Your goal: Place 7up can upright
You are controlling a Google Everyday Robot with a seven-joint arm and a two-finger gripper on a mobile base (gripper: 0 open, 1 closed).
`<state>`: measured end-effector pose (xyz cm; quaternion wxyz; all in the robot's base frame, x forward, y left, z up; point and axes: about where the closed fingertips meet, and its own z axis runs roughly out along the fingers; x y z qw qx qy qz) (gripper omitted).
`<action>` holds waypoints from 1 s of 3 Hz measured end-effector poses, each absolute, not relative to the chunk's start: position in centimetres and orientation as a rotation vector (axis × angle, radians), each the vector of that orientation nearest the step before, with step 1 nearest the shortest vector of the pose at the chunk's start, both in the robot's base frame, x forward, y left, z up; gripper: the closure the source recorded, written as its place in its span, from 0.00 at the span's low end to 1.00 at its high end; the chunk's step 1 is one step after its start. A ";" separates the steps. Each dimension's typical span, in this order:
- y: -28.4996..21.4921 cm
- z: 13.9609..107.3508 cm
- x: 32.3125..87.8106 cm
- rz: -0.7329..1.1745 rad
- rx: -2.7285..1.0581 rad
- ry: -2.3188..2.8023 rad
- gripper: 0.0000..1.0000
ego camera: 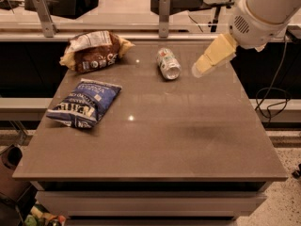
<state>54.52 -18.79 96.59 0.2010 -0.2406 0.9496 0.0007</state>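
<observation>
The 7up can is small and silvery with green and red marks. It lies on its side at the far middle of the brown table, its top end toward the front. My gripper comes in from the upper right on a white arm. It hangs above the table just right of the can, a short gap away, and holds nothing.
A brown chip bag lies at the far left of the table. A blue chip bag lies in front of it at the left. A rail with metal posts runs behind the table. Cables hang at the right.
</observation>
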 end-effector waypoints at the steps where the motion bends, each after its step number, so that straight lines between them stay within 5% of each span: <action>1: -18.9 96.5 55.6 -0.007 -0.446 2.675 0.00; 3: -18.8 96.6 55.9 0.019 -0.307 2.698 0.00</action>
